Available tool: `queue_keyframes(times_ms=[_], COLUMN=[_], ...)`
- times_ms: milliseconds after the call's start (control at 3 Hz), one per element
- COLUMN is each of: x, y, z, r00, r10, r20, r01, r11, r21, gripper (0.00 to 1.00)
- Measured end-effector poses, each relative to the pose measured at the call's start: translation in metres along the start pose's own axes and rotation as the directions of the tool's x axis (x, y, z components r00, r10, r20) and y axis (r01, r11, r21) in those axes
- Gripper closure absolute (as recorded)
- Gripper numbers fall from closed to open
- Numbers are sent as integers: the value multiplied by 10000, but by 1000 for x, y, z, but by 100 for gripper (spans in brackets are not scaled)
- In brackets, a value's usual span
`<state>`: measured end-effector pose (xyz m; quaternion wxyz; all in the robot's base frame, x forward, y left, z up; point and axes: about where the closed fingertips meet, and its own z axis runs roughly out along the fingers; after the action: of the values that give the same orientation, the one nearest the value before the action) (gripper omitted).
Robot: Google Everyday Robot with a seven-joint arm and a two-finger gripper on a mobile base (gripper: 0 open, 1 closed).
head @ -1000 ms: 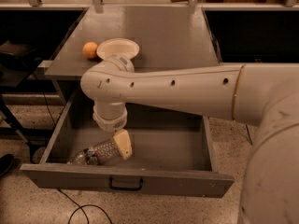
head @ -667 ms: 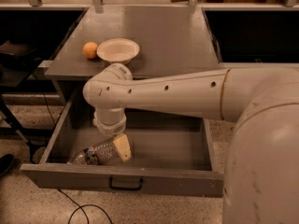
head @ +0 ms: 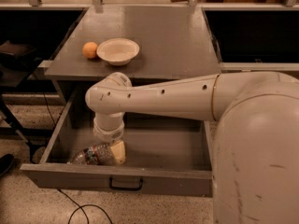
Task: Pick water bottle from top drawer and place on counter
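Note:
The water bottle point(head: 90, 156) lies on its side in the front left corner of the open top drawer point(head: 168, 178), cap end towards the left. My gripper point(head: 115, 153) hangs down from the arm into the drawer and is at the bottle's right end, touching or nearly touching it. The wrist hides part of the bottle. The drawer's black handle point(head: 125, 186) sits at the middle of its front panel. The grey counter point(head: 173, 36) lies behind and above the drawer.
A cream bowl point(head: 117, 50) and an orange point(head: 90, 50) stand on the counter's left front part. My arm point(head: 187, 97) spans the drawer from the right. A black cable point(head: 84, 209) lies on the speckled floor in front. Dark bins flank the counter.
The gripper has sunk a little lower and forward into the drawer, onto the bottle's right end. The elbow has dropped, uncovering the bowl. The bottle has stayed in place.

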<state>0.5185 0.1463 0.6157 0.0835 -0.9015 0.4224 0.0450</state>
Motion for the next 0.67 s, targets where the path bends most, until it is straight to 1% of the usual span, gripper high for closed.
queue_keyframes(times_ms=[333,667], x=[4,15], y=[2,7], z=[-14,-42], r00=[9984,9931], r10=[440,934], r20=[349,713], r01=[-441,-955], r11=[9990,9951], r21=[38,260], gripper=[43,65])
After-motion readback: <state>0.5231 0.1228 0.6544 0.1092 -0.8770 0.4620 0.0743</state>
